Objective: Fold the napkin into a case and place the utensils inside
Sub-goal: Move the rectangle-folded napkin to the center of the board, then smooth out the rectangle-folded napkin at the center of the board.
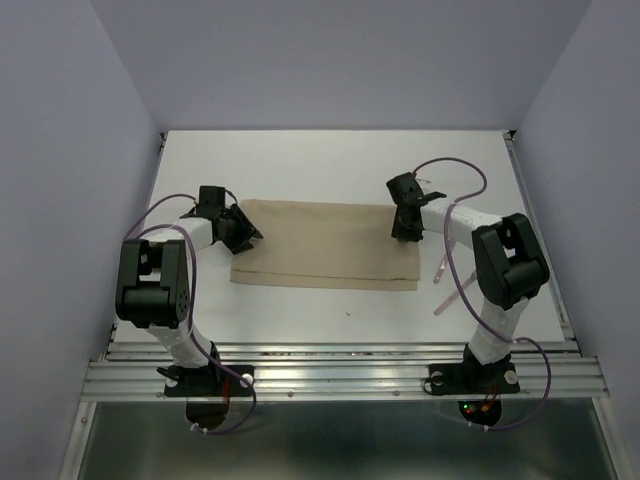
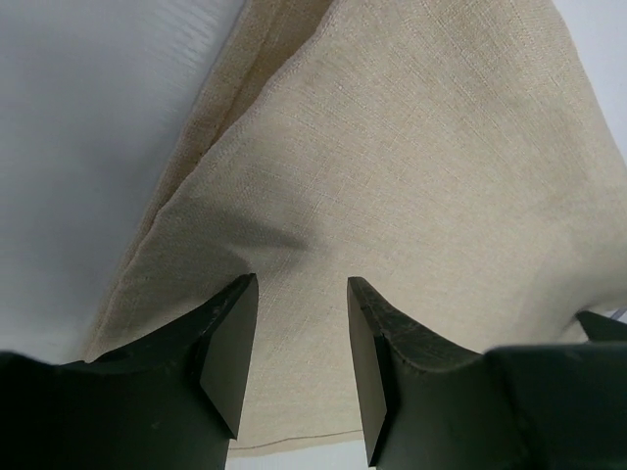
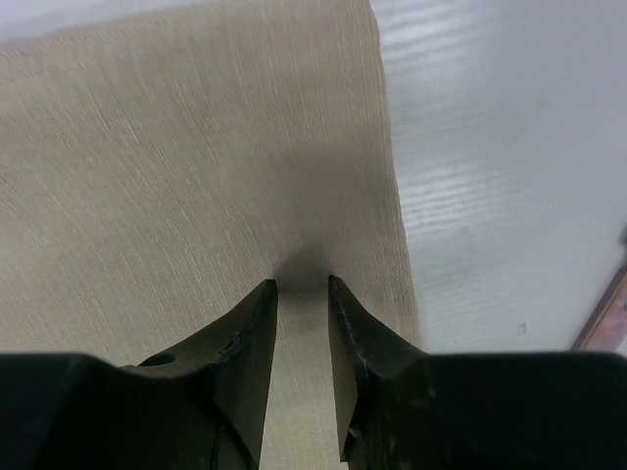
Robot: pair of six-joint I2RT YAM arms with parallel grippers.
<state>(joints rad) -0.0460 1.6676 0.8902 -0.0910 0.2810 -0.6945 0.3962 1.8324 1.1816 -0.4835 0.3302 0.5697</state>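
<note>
White table (image 1: 330,160) is carrying the napkin (image 1: 325,245), which is lying flat across the middle as a wide folded rectangle, w/ layered edges showing at its left end. The utensils (image 1: 442,270) are lying on bare tabletop just right of the napkin, not touching it, both angled.

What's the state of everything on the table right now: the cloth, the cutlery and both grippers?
napkin: folded into a wide rectangle, lying flat, not yet a narrow case.
utensils: on the table to the right of the napkin, outside it, partly hidden by the right arm.
left gripper: open, tips down on the napkin's left end.
right gripper: jaws narrowly apart at the napkin's right edge; grip unclear.
</note>
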